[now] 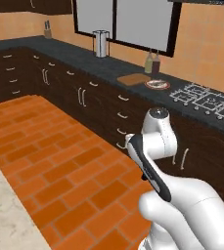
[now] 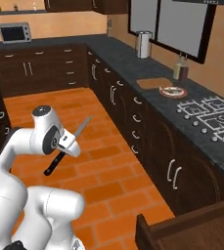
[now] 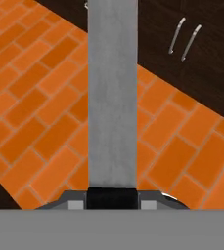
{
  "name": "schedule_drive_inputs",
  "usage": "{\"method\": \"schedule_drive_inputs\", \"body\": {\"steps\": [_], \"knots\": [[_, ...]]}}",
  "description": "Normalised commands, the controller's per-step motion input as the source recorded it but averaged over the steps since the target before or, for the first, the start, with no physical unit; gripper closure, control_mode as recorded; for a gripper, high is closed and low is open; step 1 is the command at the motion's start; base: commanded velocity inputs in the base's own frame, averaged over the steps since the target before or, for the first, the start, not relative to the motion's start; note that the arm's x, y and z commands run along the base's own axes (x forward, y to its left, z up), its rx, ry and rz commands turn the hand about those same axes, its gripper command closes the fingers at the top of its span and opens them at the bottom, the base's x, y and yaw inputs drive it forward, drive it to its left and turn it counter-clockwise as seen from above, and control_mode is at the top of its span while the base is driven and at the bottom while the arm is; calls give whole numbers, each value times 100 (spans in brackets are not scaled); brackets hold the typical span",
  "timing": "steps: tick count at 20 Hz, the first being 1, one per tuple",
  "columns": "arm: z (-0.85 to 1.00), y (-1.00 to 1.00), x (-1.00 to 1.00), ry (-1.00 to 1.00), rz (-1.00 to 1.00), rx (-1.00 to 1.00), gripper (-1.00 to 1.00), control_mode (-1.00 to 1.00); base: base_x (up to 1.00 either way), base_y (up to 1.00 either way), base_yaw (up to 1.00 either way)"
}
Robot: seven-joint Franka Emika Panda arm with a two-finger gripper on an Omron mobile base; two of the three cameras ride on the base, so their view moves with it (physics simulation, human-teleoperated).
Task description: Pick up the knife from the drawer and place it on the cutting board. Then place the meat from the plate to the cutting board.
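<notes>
My gripper [image 2: 67, 144] is shut on the knife [image 2: 69, 144], held low over the orange brick floor. The black handle points down-left and the silver blade points up-right. In the hand view the grey blade of the knife [image 3: 111, 97] runs straight up from the gripper [image 3: 111, 200]. On the black counter lies the brown cutting board [image 1: 133, 78] [image 2: 152, 83]. Right beside it stands the plate [image 1: 165, 85] [image 2: 182, 92], with the pale meat [image 1: 156, 83] [image 2: 172, 90] on it. The drawer [image 2: 191, 227] stands open at the lower right.
A stove [image 1: 206, 100] [image 2: 209, 114] lies past the plate. Two bottles [image 1: 152, 62] [image 2: 181, 71] stand behind the board, with a metal canister [image 1: 100, 44] [image 2: 143, 44] farther along. Dark cabinets line the counter front. A toaster oven [image 2: 15, 32] sits on the far counter.
</notes>
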Motion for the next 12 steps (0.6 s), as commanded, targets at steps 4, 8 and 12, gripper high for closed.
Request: {"method": "schedule_drive_inputs", "body": {"steps": [4, 8, 12], "knots": [[0, 0, 0, 0, 0, 0, 100, 100, 100, 38, -16], [0, 0, 0, 0, 0, 0, 100, 100, 100, 57, -27], [0, 0, 0, 0, 0, 0, 100, 100, 100, 56, 33]]}}
